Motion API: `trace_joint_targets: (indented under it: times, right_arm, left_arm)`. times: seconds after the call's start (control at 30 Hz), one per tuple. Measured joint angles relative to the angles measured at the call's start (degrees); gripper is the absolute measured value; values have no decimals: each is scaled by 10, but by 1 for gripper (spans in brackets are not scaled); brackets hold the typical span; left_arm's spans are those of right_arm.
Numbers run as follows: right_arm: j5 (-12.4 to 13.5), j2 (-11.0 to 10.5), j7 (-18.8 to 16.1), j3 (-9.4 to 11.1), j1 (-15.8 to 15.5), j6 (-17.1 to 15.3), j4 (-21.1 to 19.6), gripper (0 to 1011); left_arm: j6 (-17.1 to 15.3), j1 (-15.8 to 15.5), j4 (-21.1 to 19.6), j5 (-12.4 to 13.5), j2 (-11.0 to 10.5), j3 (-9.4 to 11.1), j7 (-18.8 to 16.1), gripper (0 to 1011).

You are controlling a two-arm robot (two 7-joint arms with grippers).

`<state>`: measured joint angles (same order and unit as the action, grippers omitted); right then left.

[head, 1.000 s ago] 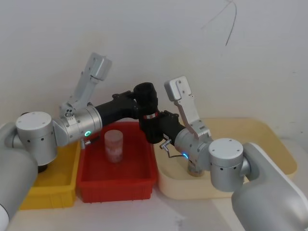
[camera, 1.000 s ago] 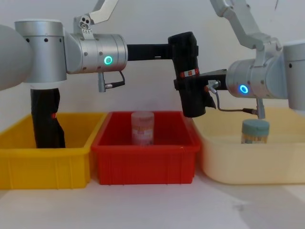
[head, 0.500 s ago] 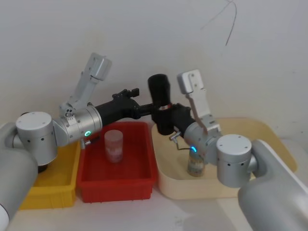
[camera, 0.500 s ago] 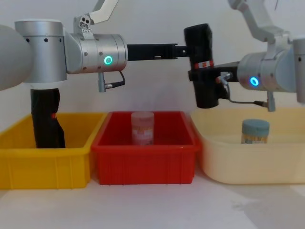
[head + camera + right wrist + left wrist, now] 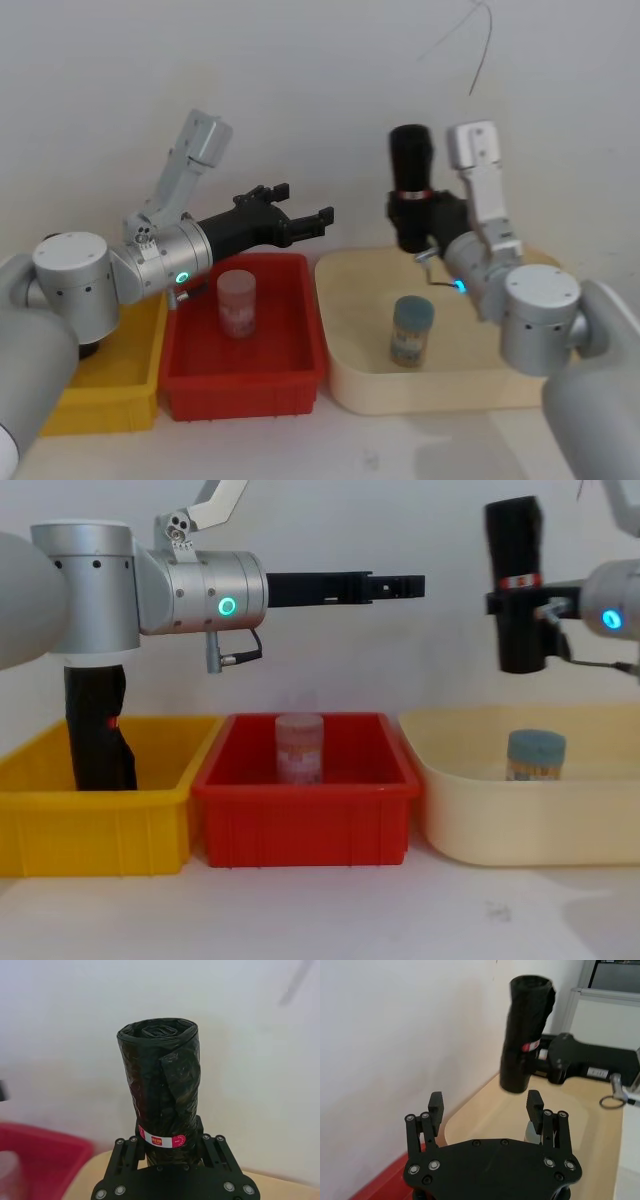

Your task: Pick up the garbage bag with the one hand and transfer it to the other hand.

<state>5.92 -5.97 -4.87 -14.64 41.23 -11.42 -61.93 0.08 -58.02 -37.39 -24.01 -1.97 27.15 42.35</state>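
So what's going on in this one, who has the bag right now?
The right gripper holds the black garbage bag upright by its label band, raised above the cream tray where a blue-lidded jar stands. The left gripper is open and empty, stretched out above the red bin, well apart from the bag. By the look of it, the handover is done. Another black roll stands in the yellow bin.

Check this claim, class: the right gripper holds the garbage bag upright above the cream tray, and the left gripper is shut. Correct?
Not quite. The left gripper is open, its fingers spread apart in the left wrist view. The right gripper does hold the garbage bag upright above the cream tray.
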Motion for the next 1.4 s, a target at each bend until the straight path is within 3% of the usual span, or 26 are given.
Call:
trace_joint_targets:
  times: [0.33, 0.53, 0.87, 1.4]
  right_arm:
    - [-3, -25, 44, 47, -22, -14, -39, 561]
    - [-5, -35, 59, 64, -32, -19, -55, 768]
    - [-6, -43, 71, 78, -40, -23, -68, 996]
    - [-6, -48, 78, 87, -45, -26, -76, 1001]
  left_arm:
    - [0, 0, 0, 0, 0, 0, 0, 1000]
    - [0, 0, 0, 0, 0, 0, 0, 1000]
    - [0, 0, 0, 0, 0, 0, 0, 1000]
    - [0, 0, 0, 0, 0, 0, 0, 1000]
